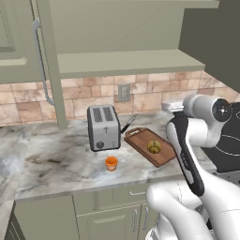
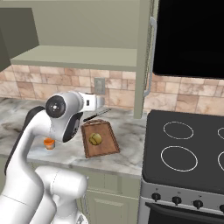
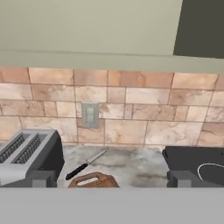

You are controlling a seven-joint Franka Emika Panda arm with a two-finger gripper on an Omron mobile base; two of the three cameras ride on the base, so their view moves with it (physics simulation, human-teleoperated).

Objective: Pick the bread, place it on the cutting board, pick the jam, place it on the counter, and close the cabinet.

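Olive cabinet (image 1: 42,61) stands open above the arm — doors swung outward, long bar handles vertical, the left nearer the toaster. Marbled tabletop (image 1: 56,159) carries the wooden board (image 1: 161,157) with the bun (image 1: 153,147) and the orange jam (image 1: 111,163). Pincer state: open, empty.

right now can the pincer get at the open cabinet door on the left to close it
Probably yes. The cabinet door stands open, edge-on, with its bar handle exposed. The toaster and jam sit lower on the counter, leaving the way free.
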